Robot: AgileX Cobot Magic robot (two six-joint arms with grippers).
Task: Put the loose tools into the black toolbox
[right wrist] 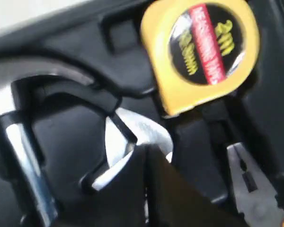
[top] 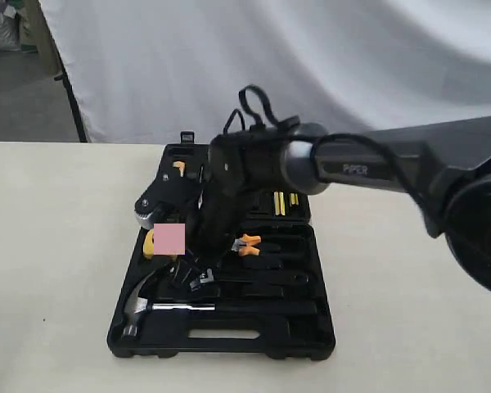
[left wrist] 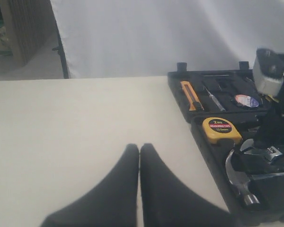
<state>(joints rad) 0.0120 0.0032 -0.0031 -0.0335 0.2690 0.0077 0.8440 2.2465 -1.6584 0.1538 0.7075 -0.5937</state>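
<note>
The black toolbox [top: 323, 332] lies open on the table. In its front half rests the claw hammer [top: 141, 304] [left wrist: 238, 178] [right wrist: 22, 142]. The silver adjustable wrench [top: 258, 281] [right wrist: 141, 128] lies in a slot just behind it. My right gripper [top: 198, 254] [right wrist: 147, 149] reaches down into the box, shut, its tips at the wrench's silver head. The small tape roll [left wrist: 246, 100] sits in the far half of the box. My left gripper [left wrist: 139, 148] is shut and empty over bare table left of the box, outside the exterior view.
A yellow tape measure [left wrist: 221, 130] [right wrist: 203, 52] and orange-handled pliers [top: 247, 244] [right wrist: 248, 182] sit in the box. An orange utility knife [left wrist: 190, 94] lies in the far half. The right arm [top: 368, 168] spans over the box. White cloth hangs behind the table.
</note>
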